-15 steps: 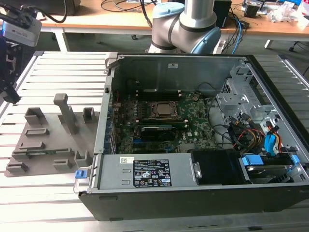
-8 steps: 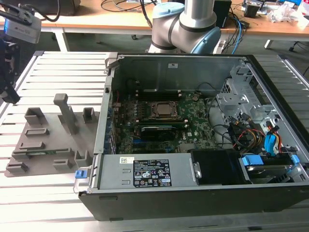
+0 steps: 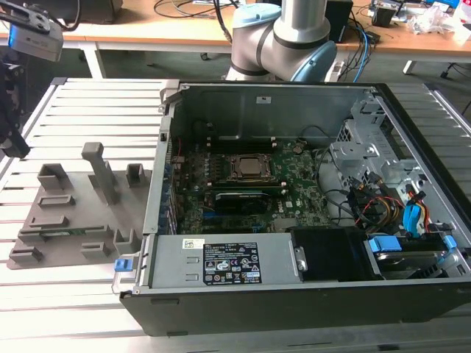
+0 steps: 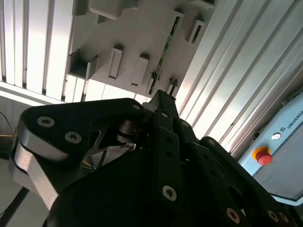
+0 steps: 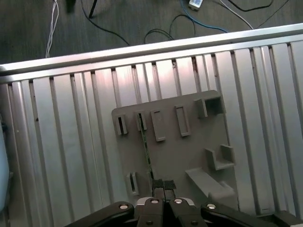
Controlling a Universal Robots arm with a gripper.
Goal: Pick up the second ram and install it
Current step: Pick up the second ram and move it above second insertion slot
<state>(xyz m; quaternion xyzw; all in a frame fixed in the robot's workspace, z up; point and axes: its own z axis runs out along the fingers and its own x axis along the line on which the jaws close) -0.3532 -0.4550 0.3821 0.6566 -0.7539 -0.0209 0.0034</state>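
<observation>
Exterior view, slatted metal table (image 3: 88,103): an open computer case (image 3: 294,301) lies on its side at the exterior view's right, with its motherboard (image 3: 294,180) and CPU socket (image 3: 250,168) exposed. The grey fixture plate (image 3: 73,213), with its upright posts, sits just beside the case on the exterior view's left. The arm (image 3: 294,37) rises behind the case. The black tool (image 3: 18,147) hangs at the exterior view's far left edge, well above the plate and touching nothing.

The first wrist view looks straight down on the fixture plate (image 5: 189,151) and picks out a detail too faint to make out in the exterior view. The second ram (image 5: 147,151), a thin green stick, stands on edge in a slot of the plate. The tool (image 5: 163,183) has its two fingers drawn close together, gripping nothing, with the tips lined up over one end of the stick. Dark cables (image 5: 165,28) trail over the floor beyond the table's edge.

The second wrist view looks along the tool (image 4: 163,101) from behind. It shows the second ram (image 4: 165,47) as a green strip lying between the plate's holders, with one end right at the fingertips. A red stop button (image 4: 264,157) sits on a light-blue control pendant off to the side.
</observation>
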